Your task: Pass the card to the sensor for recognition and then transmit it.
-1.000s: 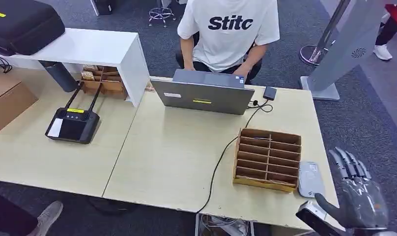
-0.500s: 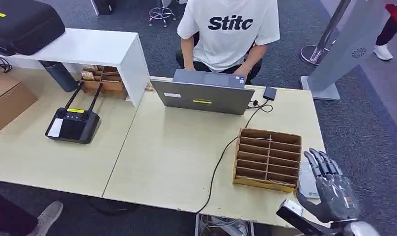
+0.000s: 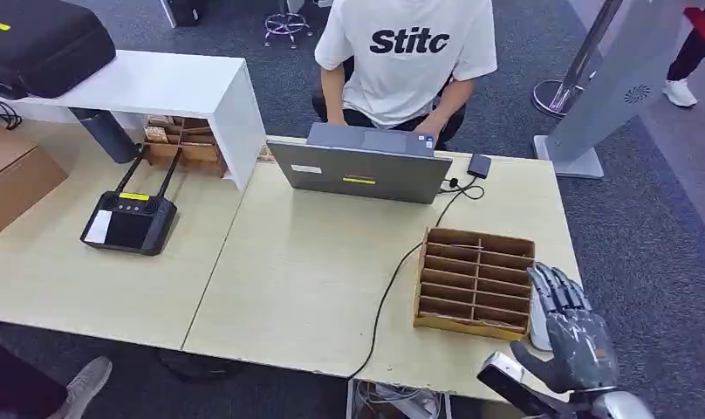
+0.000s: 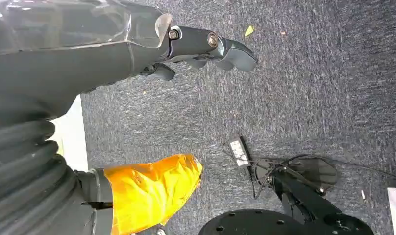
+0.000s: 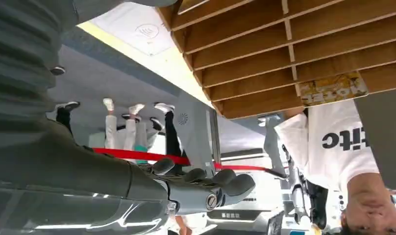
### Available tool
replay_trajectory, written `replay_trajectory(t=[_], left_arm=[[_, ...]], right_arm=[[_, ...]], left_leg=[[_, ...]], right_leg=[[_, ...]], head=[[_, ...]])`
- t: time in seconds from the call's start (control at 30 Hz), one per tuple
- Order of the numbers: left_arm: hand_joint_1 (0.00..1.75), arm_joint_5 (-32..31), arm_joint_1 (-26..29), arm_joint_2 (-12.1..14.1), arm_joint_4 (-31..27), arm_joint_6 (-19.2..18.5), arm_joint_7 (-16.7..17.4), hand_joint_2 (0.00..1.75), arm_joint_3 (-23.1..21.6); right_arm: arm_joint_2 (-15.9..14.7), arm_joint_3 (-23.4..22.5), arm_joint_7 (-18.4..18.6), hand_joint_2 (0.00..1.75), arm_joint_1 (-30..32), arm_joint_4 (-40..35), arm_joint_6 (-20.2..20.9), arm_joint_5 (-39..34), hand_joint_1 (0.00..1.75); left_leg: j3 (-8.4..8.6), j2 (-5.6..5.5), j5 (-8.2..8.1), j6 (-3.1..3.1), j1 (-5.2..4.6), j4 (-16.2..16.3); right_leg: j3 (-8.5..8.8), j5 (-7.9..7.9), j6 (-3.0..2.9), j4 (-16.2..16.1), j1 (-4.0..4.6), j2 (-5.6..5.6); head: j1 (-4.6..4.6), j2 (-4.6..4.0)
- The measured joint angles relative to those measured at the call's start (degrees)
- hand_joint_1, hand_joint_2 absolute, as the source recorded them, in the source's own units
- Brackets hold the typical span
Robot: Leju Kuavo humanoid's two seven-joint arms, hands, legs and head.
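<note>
Head view: a slotted wooden rack (image 3: 475, 283) stands on the table (image 3: 314, 279); just right, the grey sensor pad (image 3: 538, 325) (partly hidden) lies under the right hand (image 3: 569, 332), fingers spread, empty. Left hand (image 4: 206, 49) hangs over carpet, fingers loosely apart. I cannot tell where the card is.

- Head view: bright, even overhead light, soft short shadows under the white shelf (image 3: 157, 83) at 10 o'clock; sharp throughout.
- Slight wide-angle bending of the table (image 3: 314, 262) edges toward 4 and 8 o'clock.
- Left wrist view: evenly lit carpet (image 4: 309, 83) in focus; streaky glare on the glossy arm cover at 11 o'clock.
- Right wrist view: washed-out bright background at 6 o'clock, near cover dark and soft at 9 o'clock.
</note>
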Motion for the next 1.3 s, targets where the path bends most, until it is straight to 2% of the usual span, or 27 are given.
replay_trajectory(t=[1.03, 1.3], left_arm=[[0.00, -0.3, 0.0, 0.0, 0.0, -0.1, 0.0, 1.75, 0.0], [0.00, -1.8, -0.3, 0.0, 0.3, -0.6, -1.0, 1.75, 0.5]], right_arm=[[4.1, 3.0, 0.1, 1.75, -0.3, 4.9, -2.6, -3.8, 0.00], [6.3, 3.1, -0.8, 1.75, -1.5, 7.8, -5.1, -5.7, 0.00]], left_leg=[[-0.01, 0.00, 0.00, 0.00, 0.00, 0.0], [0.00, 0.01, 0.00, 0.00, 0.00, 0.0]], right_leg=[[0.00, 0.00, 0.00, 0.0, 0.00, 0.00], [0.00, 0.00, 0.00, 0.0, 0.00, 0.01]], head=[[0.00, 0.00], [0.00, 0.00]])
